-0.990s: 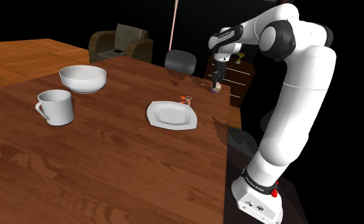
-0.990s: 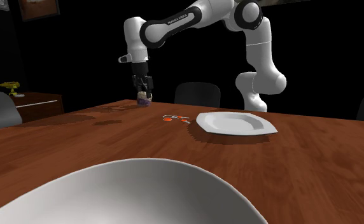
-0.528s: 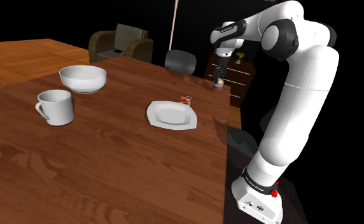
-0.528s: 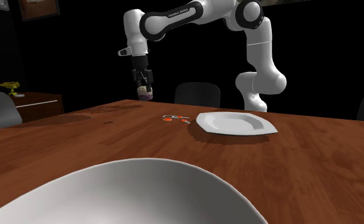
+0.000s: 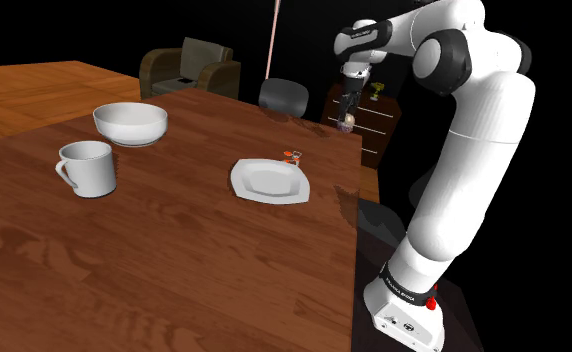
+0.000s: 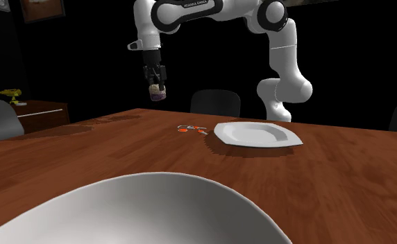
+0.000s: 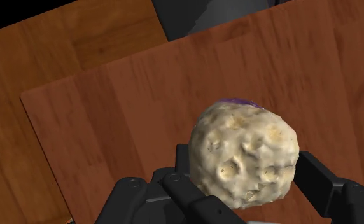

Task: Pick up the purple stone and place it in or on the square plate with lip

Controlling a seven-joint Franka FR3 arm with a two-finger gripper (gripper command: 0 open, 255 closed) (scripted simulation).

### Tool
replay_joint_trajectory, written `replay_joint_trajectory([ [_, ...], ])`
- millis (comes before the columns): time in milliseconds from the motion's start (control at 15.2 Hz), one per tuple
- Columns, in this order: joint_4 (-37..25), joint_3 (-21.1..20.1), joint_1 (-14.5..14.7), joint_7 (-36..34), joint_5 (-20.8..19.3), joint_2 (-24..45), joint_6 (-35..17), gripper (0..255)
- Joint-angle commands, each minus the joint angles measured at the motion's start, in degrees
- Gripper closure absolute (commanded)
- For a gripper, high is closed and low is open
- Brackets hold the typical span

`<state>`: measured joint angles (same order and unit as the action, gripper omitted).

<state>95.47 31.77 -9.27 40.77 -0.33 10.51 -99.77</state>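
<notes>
Nearby, small object (image 5: 293,155) beside plate (image 5: 267,184).

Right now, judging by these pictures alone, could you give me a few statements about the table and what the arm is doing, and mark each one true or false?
1. The fingers clasp the stone in the air above the table. True.
2. The stone lies on the square plate. False: it hangs between the fingers, apart from the plate.
3. The stone is purple all over. False: it is mostly cream and pitted, with a small purple patch.
4. The mug stands upright near the bowl. True.
</notes>
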Motion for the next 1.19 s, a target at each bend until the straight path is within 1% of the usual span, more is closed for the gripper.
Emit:
replay_joint_trajectory([
  [0, -1.6, 0.0, 0.0, 0.1, 0.0, -0.1, 1.6, 255],
  [66, -2.3, 0.1, 0.0, 0.1, 0.0, -0.1, 2.4, 255],
  [330, 5.5, -1.9, 4.0, -6.4, -3.5, -7.5, 1.3, 255],
  [594, 11.9, -4.7, 7.1, -12.9, -6.0, -13.8, 1.1, 255],
  [858, 17.1, -8.1, 9.5, -19.3, -7.3, -19.0, 1.3, 255],
  [1122, 21.2, -11.7, 11.6, -25.3, -7.5, -23.2, 1.8, 255],
])
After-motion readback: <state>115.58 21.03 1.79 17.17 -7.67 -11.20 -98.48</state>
